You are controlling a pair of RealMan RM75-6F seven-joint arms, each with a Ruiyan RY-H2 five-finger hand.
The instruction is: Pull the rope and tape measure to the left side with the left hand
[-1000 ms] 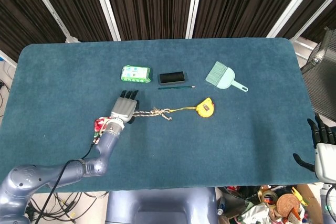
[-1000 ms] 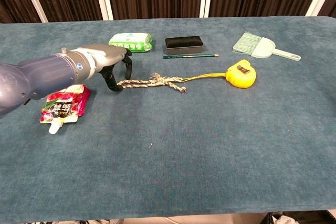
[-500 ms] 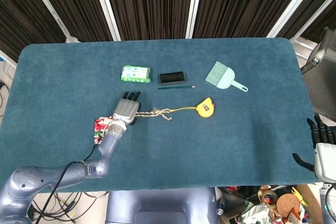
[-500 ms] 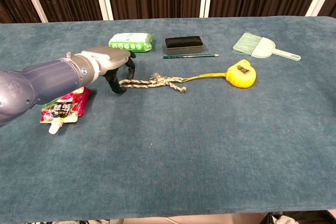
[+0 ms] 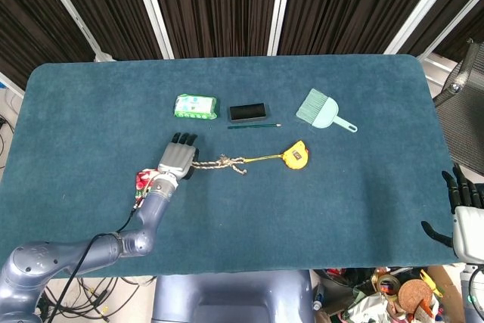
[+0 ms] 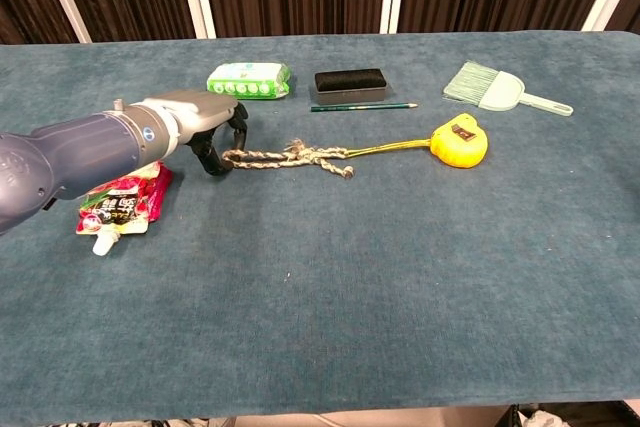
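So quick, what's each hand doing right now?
Left hand: fingers curled around the end of the rope, gripping it.
Right hand: off the table's edge, holding nothing, fingers apart.

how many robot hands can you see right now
2: the left hand sits at the left end of the rope; the right hand hangs off the table's right edge, partly cropped.

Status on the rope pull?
Left robot hand curled at braided rope end, grip unconfirmed. Yellow tape measure attached, right of centre. Right robot hand idle, off-table. Red pouch lies leftward.
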